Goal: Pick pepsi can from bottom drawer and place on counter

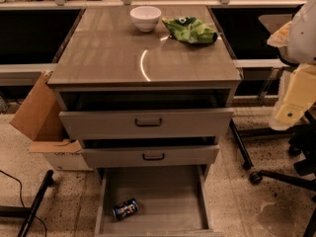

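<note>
You have the can (pixel 125 209) lying on its side at the drawer's (pixel 163 194) front left, long axis roughly across the drawer, while your end effector (pixel 289 110), grip I cannot tell, hangs high off the drawer's right

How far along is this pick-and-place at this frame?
Done: the bottom drawer is open. In hand: the end effector hangs at the right edge, beside the counter, well clear of the pepsi can. Left: grasp the can, which lies on its side in the drawer, and set it on the counter.
</note>
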Available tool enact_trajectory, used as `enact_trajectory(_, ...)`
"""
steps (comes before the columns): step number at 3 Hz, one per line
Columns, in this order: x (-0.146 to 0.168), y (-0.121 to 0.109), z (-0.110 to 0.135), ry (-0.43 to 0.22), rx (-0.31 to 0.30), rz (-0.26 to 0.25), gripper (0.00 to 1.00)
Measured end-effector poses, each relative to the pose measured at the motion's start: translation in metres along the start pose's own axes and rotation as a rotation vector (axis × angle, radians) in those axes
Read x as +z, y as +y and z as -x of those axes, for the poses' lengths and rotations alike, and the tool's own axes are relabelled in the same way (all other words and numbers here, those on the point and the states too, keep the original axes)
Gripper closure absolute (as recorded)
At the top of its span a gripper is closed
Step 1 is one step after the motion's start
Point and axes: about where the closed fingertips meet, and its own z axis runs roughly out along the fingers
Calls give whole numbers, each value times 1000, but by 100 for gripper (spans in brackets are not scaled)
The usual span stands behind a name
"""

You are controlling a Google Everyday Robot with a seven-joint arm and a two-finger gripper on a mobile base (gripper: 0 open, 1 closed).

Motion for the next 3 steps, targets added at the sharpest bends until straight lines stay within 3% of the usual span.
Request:
enact_trajectory(1, 0, 0, 0, -2, -1, -2, 0)
enact_trajectory(2, 11, 0, 15, -79, -64, 42, 0)
enact_trajectory(3, 15, -1, -40, -197, -43, 140, 0)
